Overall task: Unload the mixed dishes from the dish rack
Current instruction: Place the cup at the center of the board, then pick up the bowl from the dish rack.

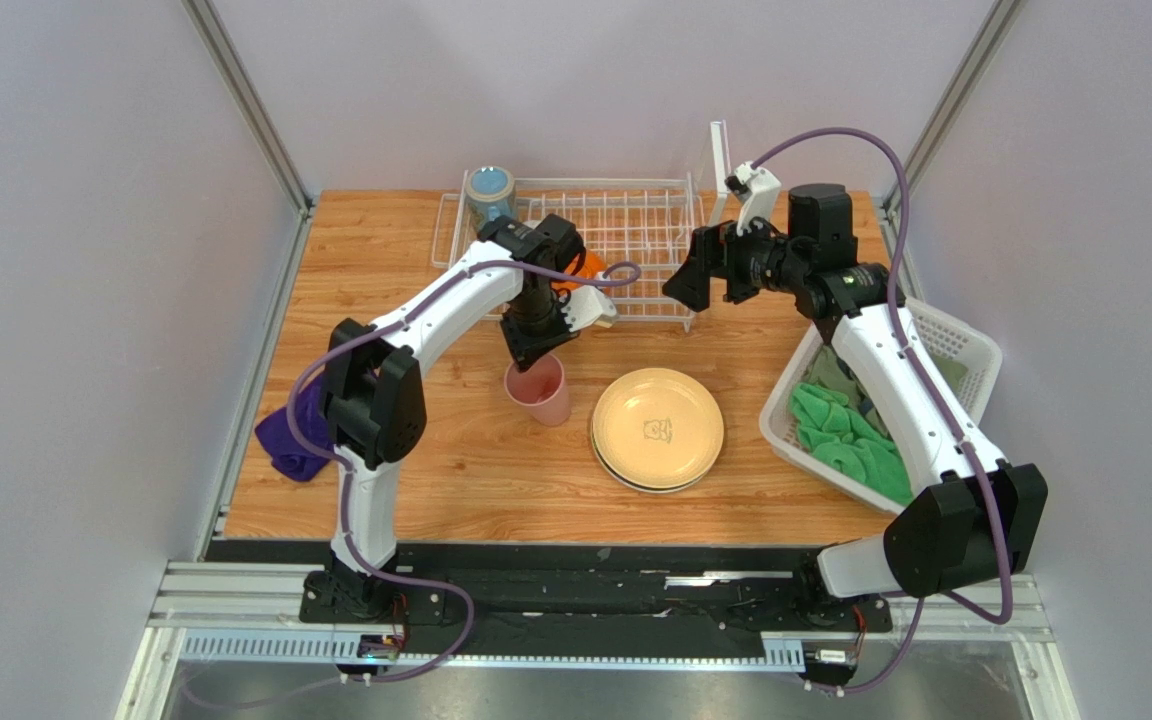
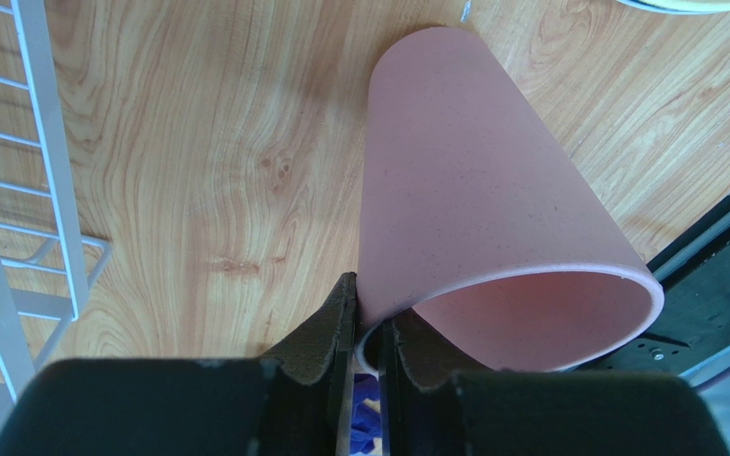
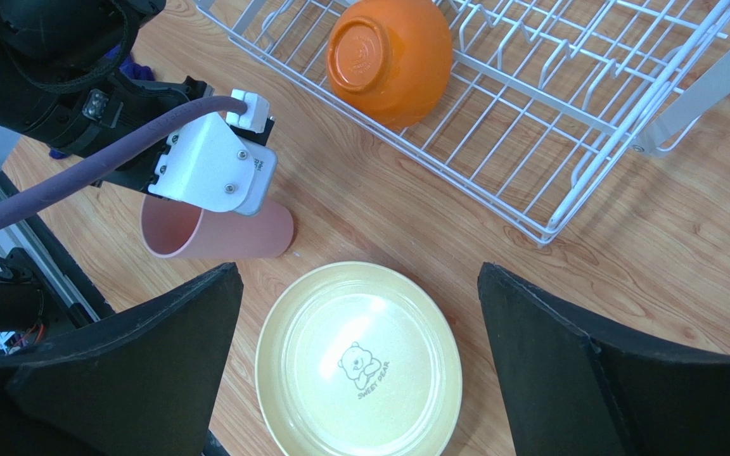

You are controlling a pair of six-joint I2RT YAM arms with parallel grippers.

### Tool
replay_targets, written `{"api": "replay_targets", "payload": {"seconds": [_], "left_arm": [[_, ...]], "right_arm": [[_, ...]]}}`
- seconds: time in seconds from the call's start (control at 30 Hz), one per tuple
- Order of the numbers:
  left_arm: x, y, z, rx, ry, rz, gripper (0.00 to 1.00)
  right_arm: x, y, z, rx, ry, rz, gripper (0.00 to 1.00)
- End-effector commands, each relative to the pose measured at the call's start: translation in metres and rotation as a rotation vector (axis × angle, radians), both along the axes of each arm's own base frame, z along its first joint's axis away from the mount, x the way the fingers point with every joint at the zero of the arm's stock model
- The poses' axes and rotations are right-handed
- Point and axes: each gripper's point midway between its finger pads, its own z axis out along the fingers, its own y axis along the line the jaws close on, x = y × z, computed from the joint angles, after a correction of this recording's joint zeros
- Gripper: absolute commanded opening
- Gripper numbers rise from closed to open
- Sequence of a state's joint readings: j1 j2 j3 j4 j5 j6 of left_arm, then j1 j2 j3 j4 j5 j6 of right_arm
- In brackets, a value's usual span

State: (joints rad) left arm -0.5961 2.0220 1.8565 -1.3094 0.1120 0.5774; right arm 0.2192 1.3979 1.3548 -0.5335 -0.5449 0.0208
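Observation:
My left gripper (image 1: 537, 357) is shut on the rim of the pink tumbler (image 1: 542, 393), which stands upright on the wood in front of the dish rack (image 1: 597, 240). In the left wrist view my fingers (image 2: 335, 318) pinch the tumbler's wall (image 2: 474, 190). My right gripper (image 1: 695, 281) is open and empty, hovering by the rack's right end behind the cream-yellow plate (image 3: 359, 361), which lies flat on the table (image 1: 657, 428); a second rim shows under its near edge. An orange bowl (image 3: 393, 57) lies tipped in the rack (image 3: 531, 123). A blue mug (image 1: 491, 192) stands at the rack's far left corner. The small white bowl is not in view.
A white lattice basket (image 1: 958, 353) with green cloths (image 1: 845, 435) stands at the right edge. A purple cloth (image 1: 289, 435) lies at the left edge. The rack's upright white panel (image 1: 719, 155) rises at the back. Grey walls close in both sides.

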Motion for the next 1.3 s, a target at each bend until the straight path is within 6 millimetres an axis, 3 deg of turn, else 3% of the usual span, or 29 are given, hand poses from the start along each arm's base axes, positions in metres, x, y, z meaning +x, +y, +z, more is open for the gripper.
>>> {"api": "replay_targets", "payload": {"seconds": [0.0,0.2,0.6,0.87,0.9,1.13,1.27], "left_arm": [[0.0,-0.008,0.008,-0.012,-0.001,0.005,0.21],[0.004,-0.012,0.013,-0.03,-0.018,0.009,0.36],[0.013,-0.021,0.035,-0.096,-0.091,0.022,0.53],[0.02,-0.026,0.078,-0.194,-0.227,0.03,0.7],[0.021,-0.026,0.083,-0.203,-0.246,0.033,0.76],[0.027,-0.027,0.127,-0.314,-0.399,0.049,0.87],[0.029,-0.021,0.137,-0.356,-0.458,0.077,0.93]], "right_arm": [[0.001,0.0,0.015,0.011,-0.068,0.017,1.0],[0.002,0.0,0.013,0.011,-0.06,0.018,0.99],[0.002,-0.001,0.012,0.012,-0.055,0.016,1.0],[0.007,-0.002,0.007,0.013,-0.044,-0.002,1.0],[0.008,-0.002,0.005,0.013,-0.038,-0.006,1.0],[0.022,0.002,-0.006,0.028,0.011,-0.026,1.0],[0.037,0.006,0.002,0.044,0.013,-0.032,0.99]]}}
